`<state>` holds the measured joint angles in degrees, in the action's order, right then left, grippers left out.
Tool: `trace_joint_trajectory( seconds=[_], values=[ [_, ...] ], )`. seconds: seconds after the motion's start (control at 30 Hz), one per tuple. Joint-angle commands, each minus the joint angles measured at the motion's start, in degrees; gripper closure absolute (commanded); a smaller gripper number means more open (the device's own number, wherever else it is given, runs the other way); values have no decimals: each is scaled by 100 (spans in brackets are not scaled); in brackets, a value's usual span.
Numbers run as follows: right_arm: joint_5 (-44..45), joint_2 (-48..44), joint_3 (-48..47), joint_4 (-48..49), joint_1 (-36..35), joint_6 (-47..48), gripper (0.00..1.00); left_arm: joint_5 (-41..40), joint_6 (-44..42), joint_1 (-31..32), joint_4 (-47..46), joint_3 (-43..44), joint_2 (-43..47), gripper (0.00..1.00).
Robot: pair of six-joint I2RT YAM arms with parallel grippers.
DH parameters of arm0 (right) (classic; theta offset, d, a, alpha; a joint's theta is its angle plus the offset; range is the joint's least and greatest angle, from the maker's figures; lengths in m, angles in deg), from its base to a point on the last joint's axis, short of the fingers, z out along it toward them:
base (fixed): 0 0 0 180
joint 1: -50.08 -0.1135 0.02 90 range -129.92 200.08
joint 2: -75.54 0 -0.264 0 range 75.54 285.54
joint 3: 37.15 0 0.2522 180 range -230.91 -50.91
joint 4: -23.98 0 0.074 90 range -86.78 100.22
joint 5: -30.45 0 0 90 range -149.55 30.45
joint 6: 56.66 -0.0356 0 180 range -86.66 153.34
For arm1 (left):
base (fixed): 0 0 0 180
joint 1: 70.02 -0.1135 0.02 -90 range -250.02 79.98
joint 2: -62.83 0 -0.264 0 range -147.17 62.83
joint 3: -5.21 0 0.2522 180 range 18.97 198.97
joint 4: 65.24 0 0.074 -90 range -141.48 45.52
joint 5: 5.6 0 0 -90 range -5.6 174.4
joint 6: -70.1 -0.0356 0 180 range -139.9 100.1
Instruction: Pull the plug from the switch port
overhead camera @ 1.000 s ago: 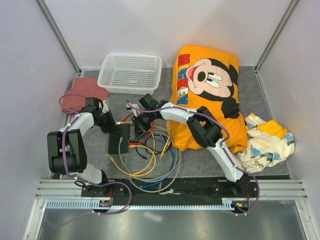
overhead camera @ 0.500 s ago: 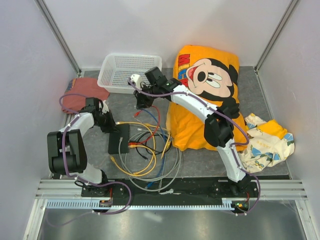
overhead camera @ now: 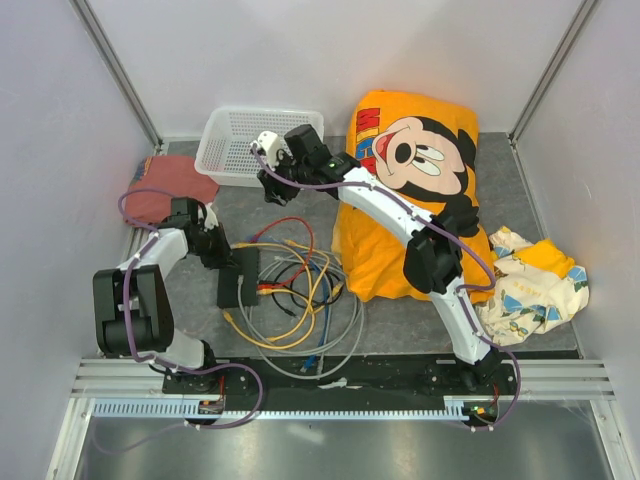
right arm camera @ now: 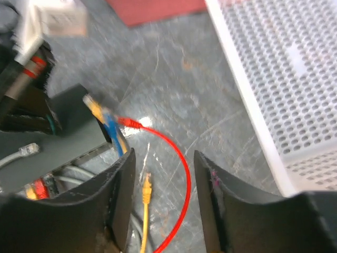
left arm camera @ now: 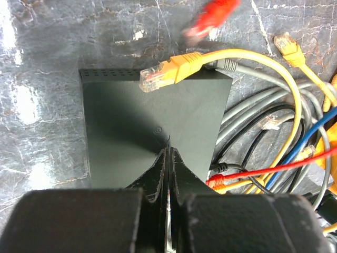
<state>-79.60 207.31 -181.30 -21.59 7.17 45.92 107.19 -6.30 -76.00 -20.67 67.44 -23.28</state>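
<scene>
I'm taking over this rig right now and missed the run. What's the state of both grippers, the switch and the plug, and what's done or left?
The left gripper is shut and empty, with its tips on top of the switch.
The right gripper is open and empty, raised over the mat beside the white mesh basket.
Done: a red plug is loose near the switch, in no port.
Left: other plugs look seated along the switch's port side. If only one was due, probably just withdraw both arms.
</scene>
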Motion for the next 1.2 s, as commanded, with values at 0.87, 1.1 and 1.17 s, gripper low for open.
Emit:
trace_joint_trajectory(
  seconds=[0.87, 1.1, 1.17],
  values=[
    [-3153, 446, 2289, 1256, -261, -2532, 39, 68, -236, -193, 242, -109, 420, 98],
    [-3163, 605, 2281, 1301, -340, -2594, 47, 50, -209, -228, 224, -109, 226, 98],
    [-3163, 657, 2263, 1309, -358, -2603, 49, 59, -183, -228, 215, -118, 191, 99]
  ],
)
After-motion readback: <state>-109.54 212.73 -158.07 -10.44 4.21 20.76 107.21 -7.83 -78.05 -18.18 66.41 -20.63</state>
